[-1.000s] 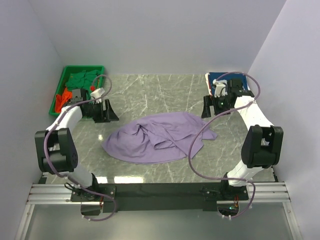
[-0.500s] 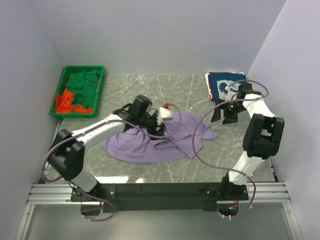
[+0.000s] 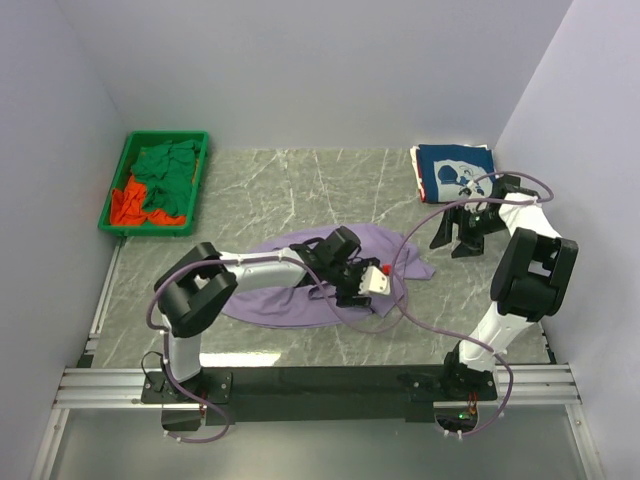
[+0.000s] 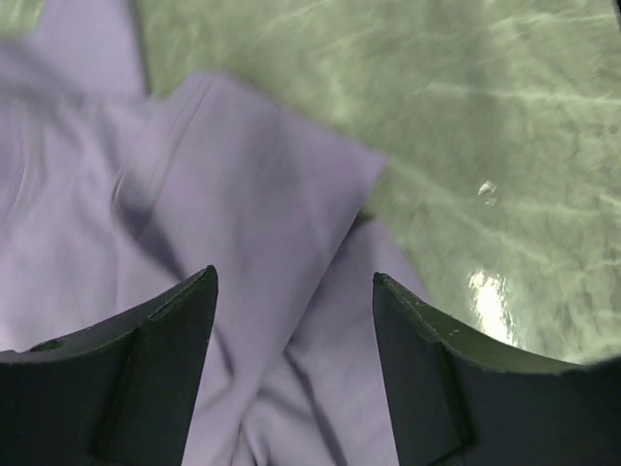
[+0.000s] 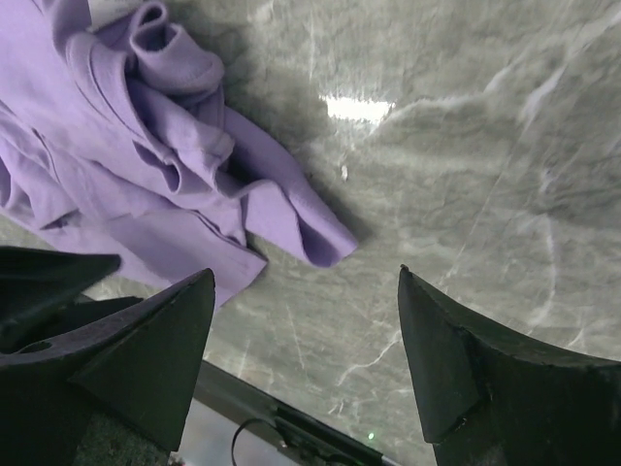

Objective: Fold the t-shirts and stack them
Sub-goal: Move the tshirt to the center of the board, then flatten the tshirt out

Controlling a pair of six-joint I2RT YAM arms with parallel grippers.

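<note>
Reach done: my left gripper has swung over the lavender t-shirt, open for folding; right gripper open too.

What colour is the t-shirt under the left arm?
The t-shirt is plain lavender-purple; clearest in the left wrist view.

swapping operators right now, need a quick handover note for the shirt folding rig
Left gripper: open, empty, low over the purple shirt, which lies crumpled mid-table.
Right gripper: open, empty, above the table just off that shirt's right edge.
Navy shirt: folded, far right corner.
Green shirt and orange shirt: heaped in the bin, far left.
Done: the navy one looks folded.
Left: fold the purple, green and orange ones, then stack all.
</note>
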